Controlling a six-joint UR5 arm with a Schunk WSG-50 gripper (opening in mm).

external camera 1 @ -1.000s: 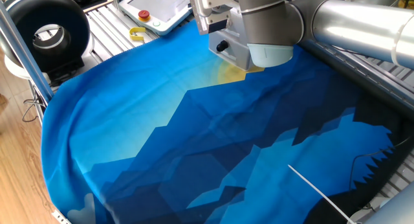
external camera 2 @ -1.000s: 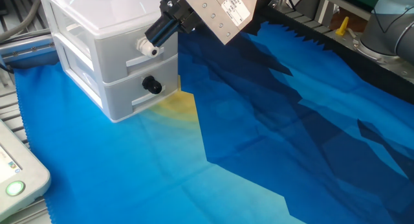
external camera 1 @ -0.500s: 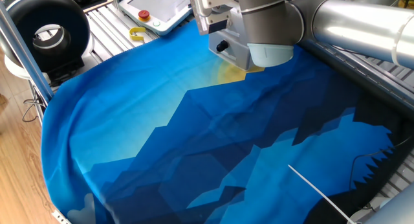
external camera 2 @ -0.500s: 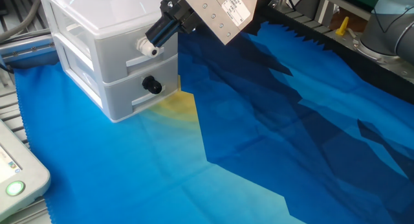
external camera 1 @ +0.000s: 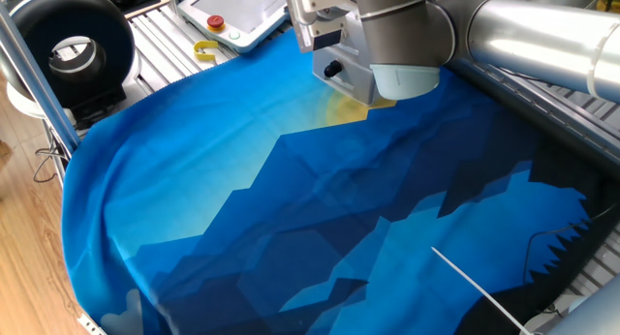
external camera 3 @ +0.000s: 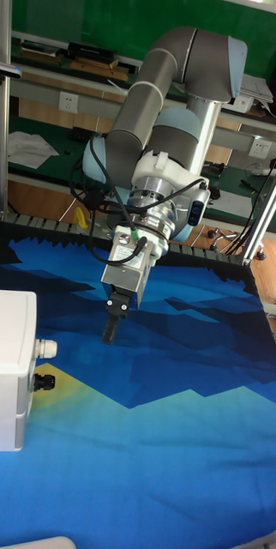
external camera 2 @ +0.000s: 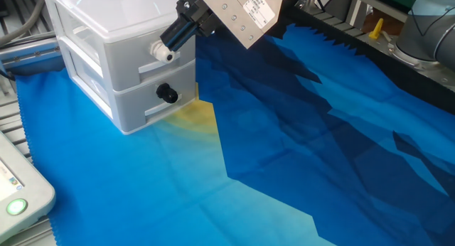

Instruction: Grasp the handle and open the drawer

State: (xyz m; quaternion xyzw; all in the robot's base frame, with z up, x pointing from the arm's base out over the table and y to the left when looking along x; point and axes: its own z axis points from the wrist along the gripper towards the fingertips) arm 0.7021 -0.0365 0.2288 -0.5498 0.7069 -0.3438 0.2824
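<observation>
In one fixed view, the arm (external camera 1: pixel 528 30) filled the upper right, its wrist hiding part of the drawer unit. A blue cloth (external camera 1: pixel 291 228) with a yellow patch covered the tabletop. A white pendant (external camera 1: pixel 237 11) with a red button (external camera 1: pixel 215 23) lay at the far edge, a yellow piece (external camera 1: pixel 204 51) just beside it, and a black ring-shaped device (external camera 1: pixel 68 45) stood at the left.

In the other fixed view, the drawer (external camera 2: pixel 117 57) stood on the cloth at the upper left, pale grey-white and stacked in tiers. The black handle (external camera 2: pixel 167 94) sat on the lower front; a white knob (external camera 2: pixel 161 53) sat on the front above it. The gripper (external camera 2: pixel 173 40) slanted down from the upper right, its dark tip just beside the white knob and well above the black handle. Whether the jaws were spread or pressed together could not be told here.

In the tall fixed view, the gripper hung tilted to the right of the drawer, apart from both knobs, nothing between its jaws, which looked close together, though I could not tell for certain.
</observation>
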